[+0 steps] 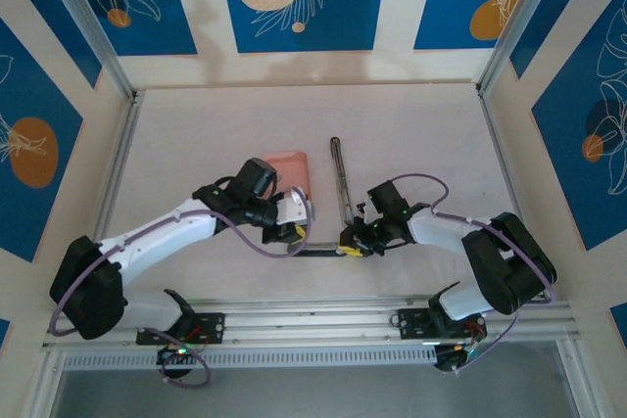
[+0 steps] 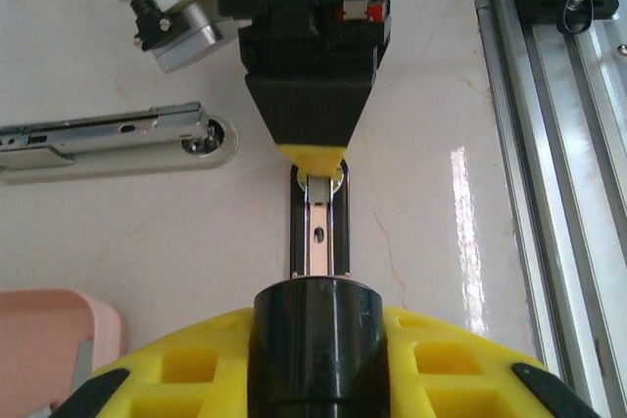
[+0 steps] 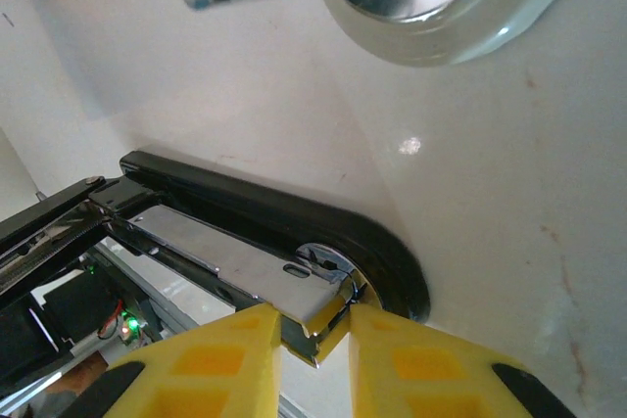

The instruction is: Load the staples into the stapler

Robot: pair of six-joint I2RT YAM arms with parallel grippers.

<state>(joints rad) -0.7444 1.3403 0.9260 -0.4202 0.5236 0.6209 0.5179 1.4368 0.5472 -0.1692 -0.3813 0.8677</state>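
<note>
My two arms rise from the near edge of the counter [image 1: 421,134], elbows swung outward, left and right. The forearms angle inward so the wrists face each other near the middle.

Between them lies the opened stapler [image 2: 318,227]. Its black base and bright metal channel run left to right along the counter.

My left end effector [image 1: 299,234] is at the base's left end. Its yellow fingers [image 2: 186,369] are nearly closed on either side of a rounded black part there, and I appear to have hold of it.

My right end effector [image 3: 313,312] is at the other end. Its yellow fingertips are pinched almost together on the tip of the metal channel, just above the curved black end of the base.

Beyond my right wrist, a second stapler with a pale base points straight away toward the far side, lying flat. Just left of it, past my left wrist, sits a salmon-pink tray [image 1: 291,168], near the second stapler but not touching it.
</note>
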